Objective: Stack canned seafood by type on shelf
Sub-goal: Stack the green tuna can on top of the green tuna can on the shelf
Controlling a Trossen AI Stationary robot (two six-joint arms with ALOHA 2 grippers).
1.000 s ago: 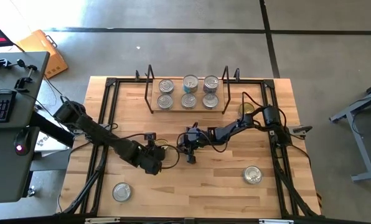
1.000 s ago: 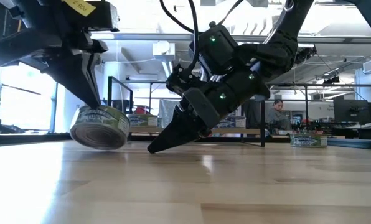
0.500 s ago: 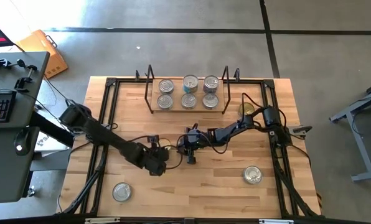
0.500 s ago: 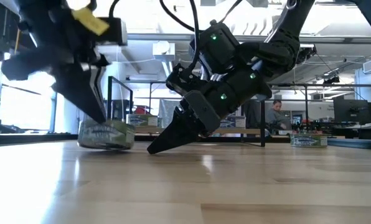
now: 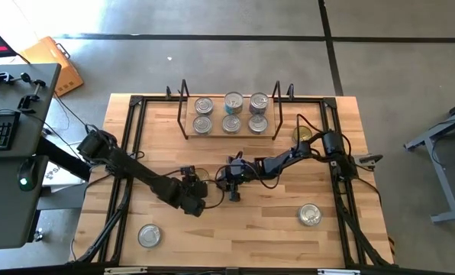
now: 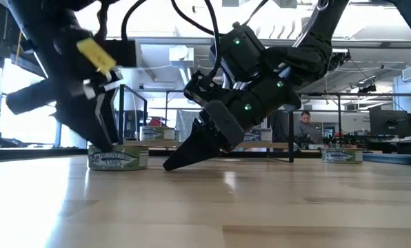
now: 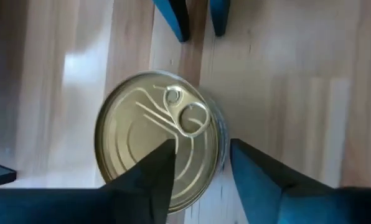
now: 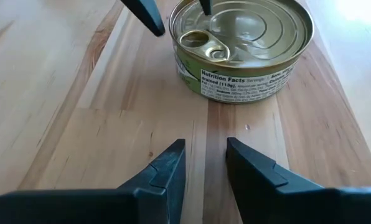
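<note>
Six tins (image 5: 230,113) already on shelf (image 5: 229,131), loose ones left on table; gold tin (image 7: 157,146) flat mid-table under left gripper (image 7: 200,163), fingers apart; right gripper (image 8: 204,158) beside, parted, empty.

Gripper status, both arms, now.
Left gripper: jaws open, over a gold-topped tin that sits on the table, not gripping it.
Right gripper: jaws open a little, empty, low over the table facing that tin.

high: straight down | low: table-level | wrists: close (both share one tin (image 8: 241,46))
</note>
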